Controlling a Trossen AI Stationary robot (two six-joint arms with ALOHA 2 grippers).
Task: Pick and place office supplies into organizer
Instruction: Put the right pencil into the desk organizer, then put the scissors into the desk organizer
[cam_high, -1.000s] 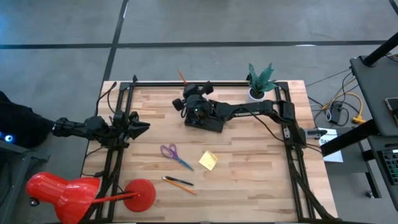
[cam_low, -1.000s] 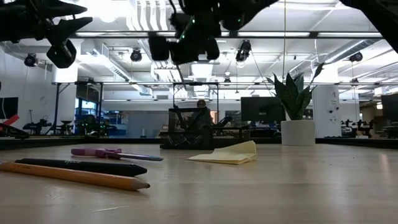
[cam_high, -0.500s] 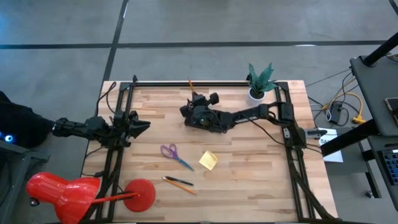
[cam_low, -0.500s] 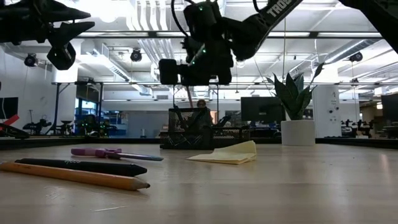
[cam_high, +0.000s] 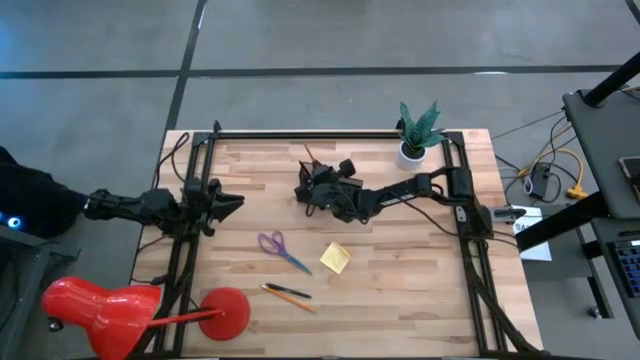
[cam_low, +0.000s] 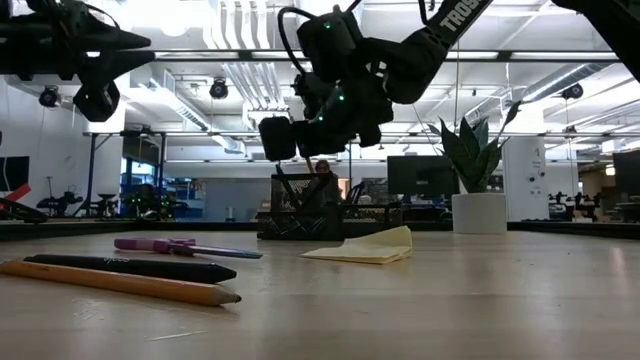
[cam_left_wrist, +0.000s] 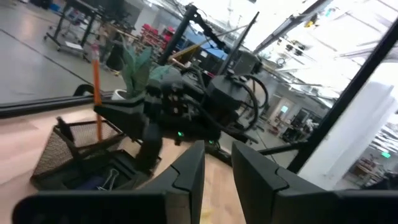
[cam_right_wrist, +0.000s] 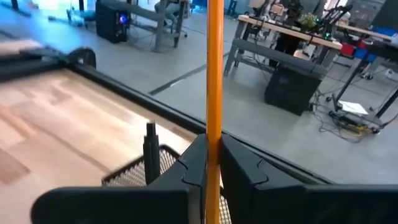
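My right gripper (cam_right_wrist: 214, 158) hangs over the black mesh organizer (cam_right_wrist: 163, 163) at the table's far middle, shut on an orange pencil (cam_right_wrist: 214, 68). The left wrist view shows that pencil (cam_left_wrist: 96, 87) upright, its lower end down in the organizer's cup (cam_left_wrist: 65, 146). A dark pen (cam_right_wrist: 150, 148) stands in the cup. The arm hides most of the organizer in the high view. Purple scissors (cam_high: 275, 245), a yellow sticky pad (cam_high: 335, 257) and a pen with a pencil (cam_high: 288, 293) lie flat on the table. My left gripper (cam_high: 230, 203) waits open near the left edge. My right gripper pinches the orange pencil's shaft (cam_right_wrist: 214, 127) between its two fingers (cam_right_wrist: 194, 163), which lie across it. The pencil stands nearly upright, its upper part rising above the fingers. Its lower end reaches down into the organizer's cup (cam_left_wrist: 98, 134); whether it rests on the bottom is hidden.
A white pot with a green plant (cam_high: 416, 132) stands at the far right corner, close to the right arm. A red lamp (cam_high: 100, 312) lies at the near left corner. A binder clip (cam_left_wrist: 109, 180) lies in the organizer's tray. Bare wood lies on the near right side.
My right gripper has come down over the organizer and turned at the wrist. The pencil, which slanted toward the far left, has tipped nearly upright and sunk with its lower end into the cup. My left gripper has sunk and tilted slightly.
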